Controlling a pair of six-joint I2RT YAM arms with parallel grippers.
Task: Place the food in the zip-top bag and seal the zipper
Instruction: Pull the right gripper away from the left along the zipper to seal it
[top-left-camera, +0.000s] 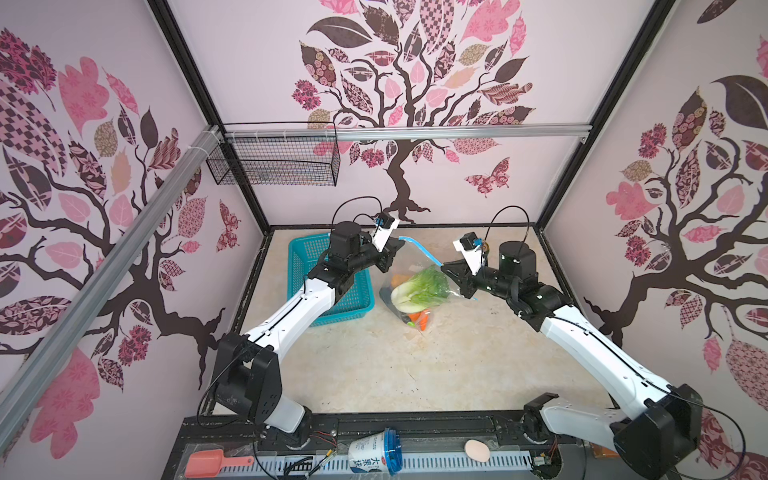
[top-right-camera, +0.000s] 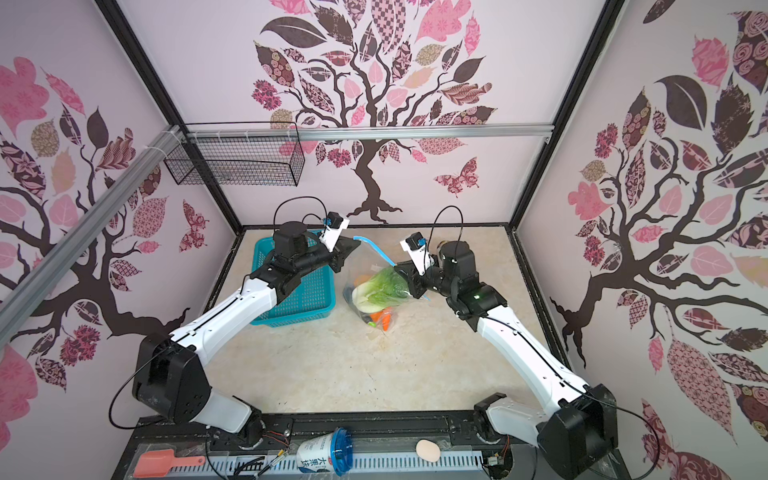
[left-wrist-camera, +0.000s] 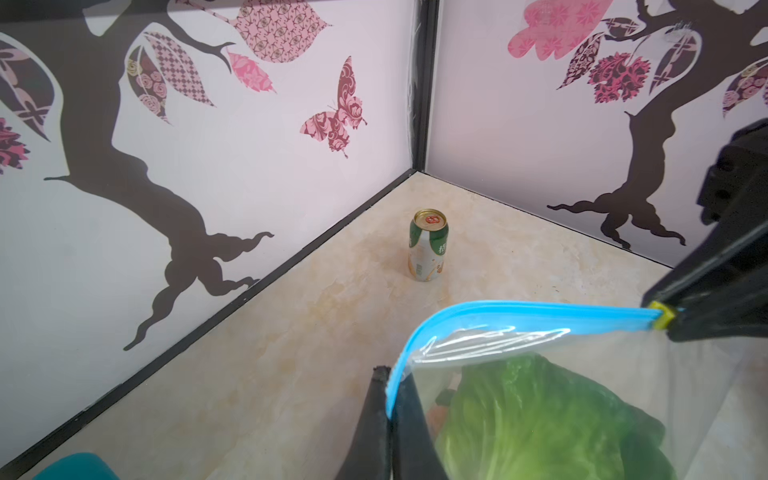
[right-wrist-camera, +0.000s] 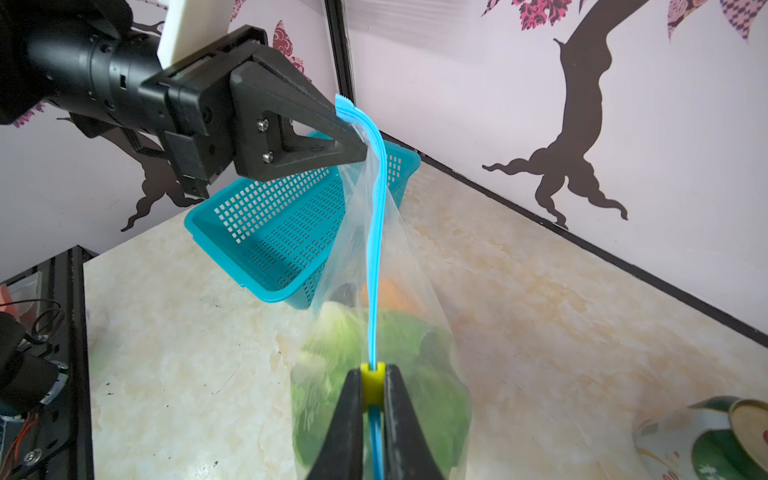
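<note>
See the left gripper (right-wrist-camera: 358, 139) clamped on the far left end of the zipper (right-wrist-camera: 374, 249), while the right gripper (right-wrist-camera: 371, 375) pinches the yellow slider (left-wrist-camera: 661, 313). The zip-top bag (top-left-camera: 411, 266) hangs between them mid-table, with the food (top-left-camera: 419, 289) inside. Tug too hard and the zipper could slip free and the bag drop. Only the wrist views show the slider; both top views hide it.

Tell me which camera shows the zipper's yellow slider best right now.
The right wrist view: the yellow slider is large and sharp there, pinched in the right pincer. The left wrist view shows it small, beside that pincer's tip. In both top views it cannot be made out where the pincer meets the bag.
</note>
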